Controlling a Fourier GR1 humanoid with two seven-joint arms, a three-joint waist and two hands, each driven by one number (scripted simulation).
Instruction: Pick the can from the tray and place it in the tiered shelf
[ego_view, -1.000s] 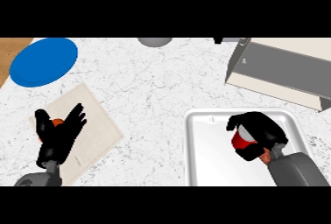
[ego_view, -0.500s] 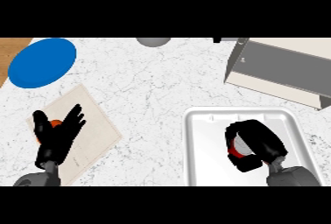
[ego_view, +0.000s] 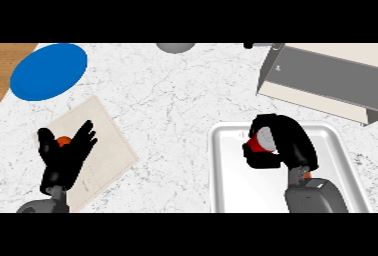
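Red can (ego_view: 258, 143) wrapped by right hand (ego_view: 284, 142).

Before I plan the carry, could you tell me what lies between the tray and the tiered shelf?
In the head view, only bare marble counter lies between the tray and the tiered shelf; the right hand holds the can over the tray.

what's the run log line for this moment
right hand: shut on can | can: over tray | left hand: open, resting | tiered shelf: unloaded

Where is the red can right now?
The can shows at the head view's right, over the white tray, with the right hand curled round it, just below the tiered shelf.
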